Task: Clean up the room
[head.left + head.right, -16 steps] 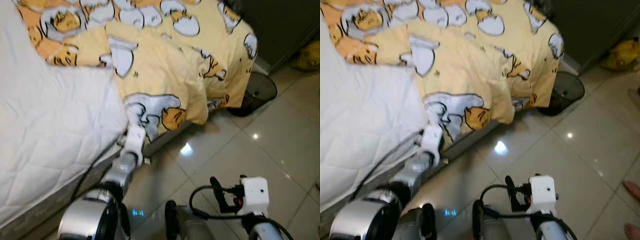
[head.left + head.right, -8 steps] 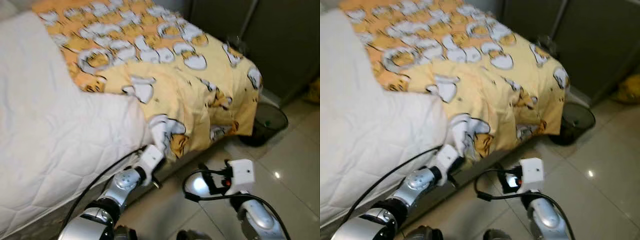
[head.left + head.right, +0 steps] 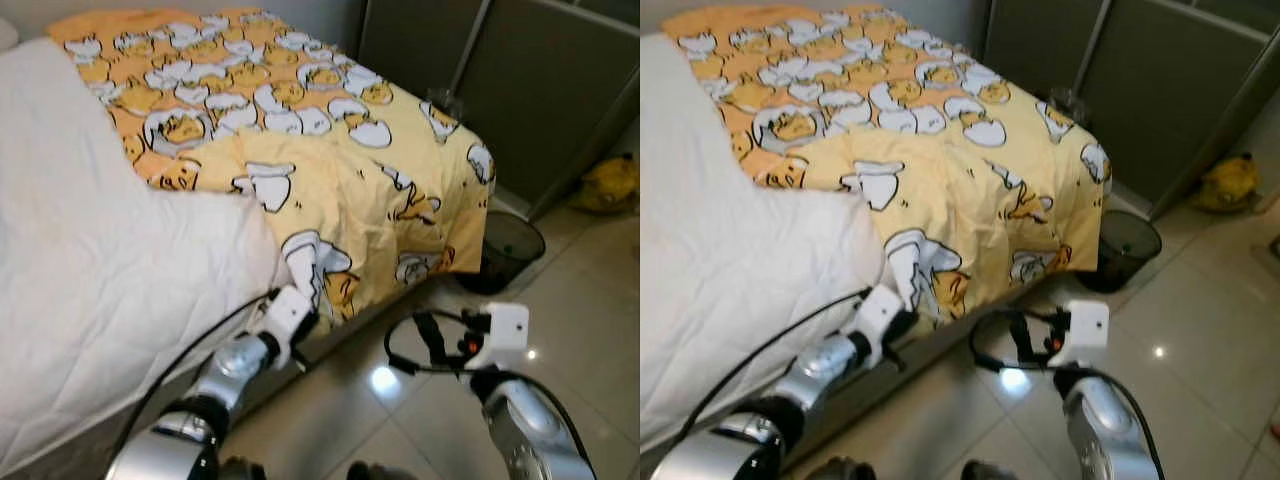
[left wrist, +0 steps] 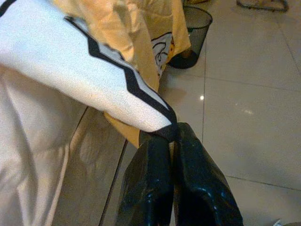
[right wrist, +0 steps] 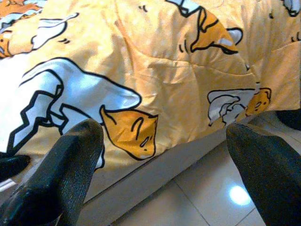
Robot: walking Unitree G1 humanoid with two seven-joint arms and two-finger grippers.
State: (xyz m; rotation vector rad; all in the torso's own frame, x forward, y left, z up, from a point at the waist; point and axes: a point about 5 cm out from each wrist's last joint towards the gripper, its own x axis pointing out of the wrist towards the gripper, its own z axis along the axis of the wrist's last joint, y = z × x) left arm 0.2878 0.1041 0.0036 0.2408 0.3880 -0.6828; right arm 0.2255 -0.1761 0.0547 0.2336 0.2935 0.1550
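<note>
I see left claw [image 4: 171, 141] clamped on yellow blanket [image 3: 330, 170] edge at bed [image 3: 90, 290] side | right claw [image 5: 160, 155] fingers apart, facing blanket | wastebasket [image 3: 512, 245] near bed corner

I see a bed [image 3: 90, 300] filling my left side, with a blanket [image 3: 330, 150] spread over its far half and hanging partway down its right edge. A wastebasket [image 3: 510, 250] stands on the floor just beside the bed's far right corner. Behind it runs a wardrobe [image 3: 520, 80]. My left gripper [image 4: 173, 136] pinches the blanket's hanging edge; my right gripper [image 5: 160, 141] faces it nearby.
</note>
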